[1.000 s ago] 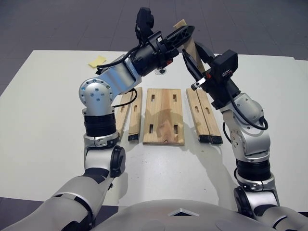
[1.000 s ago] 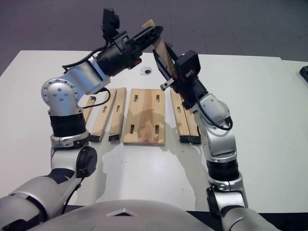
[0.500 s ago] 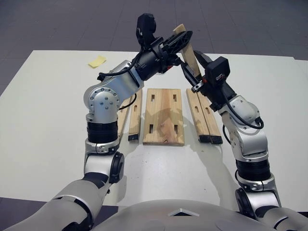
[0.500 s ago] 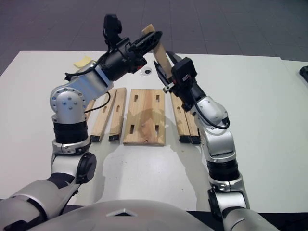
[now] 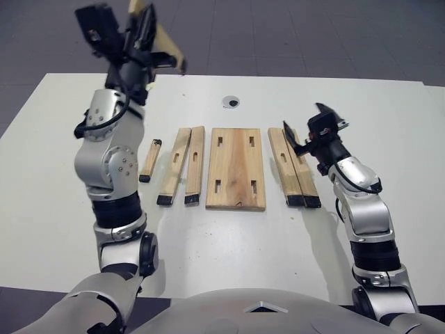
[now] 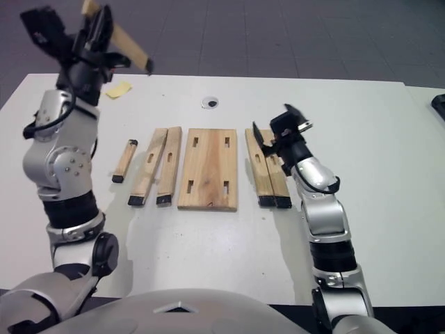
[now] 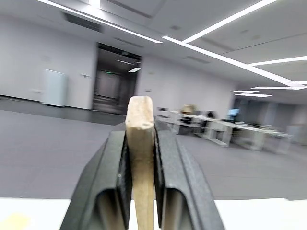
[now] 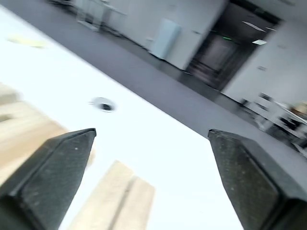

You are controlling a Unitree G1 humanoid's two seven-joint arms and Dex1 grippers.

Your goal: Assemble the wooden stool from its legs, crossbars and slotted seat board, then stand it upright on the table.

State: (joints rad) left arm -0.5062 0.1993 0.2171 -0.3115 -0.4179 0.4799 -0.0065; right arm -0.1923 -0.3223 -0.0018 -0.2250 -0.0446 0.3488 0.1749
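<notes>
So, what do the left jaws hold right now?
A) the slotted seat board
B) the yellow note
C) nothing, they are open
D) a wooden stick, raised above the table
D: the left jaws are shut on a wooden stick, held high above the table.

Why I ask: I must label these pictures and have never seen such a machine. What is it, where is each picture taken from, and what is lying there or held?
It is a human-shaped robot with two arms, each ending in a two-fingered hand. Two pictures look down from cameras in its head; the other two come from a camera on each wrist. On the table lie a board with four slots, a pair of long wooden pieces on its left, another pair on its right, and one short piece furthest left. The left hand, held high, grips one more wooden piece. The right hand is open and empty, over the right pair's far end.
</notes>
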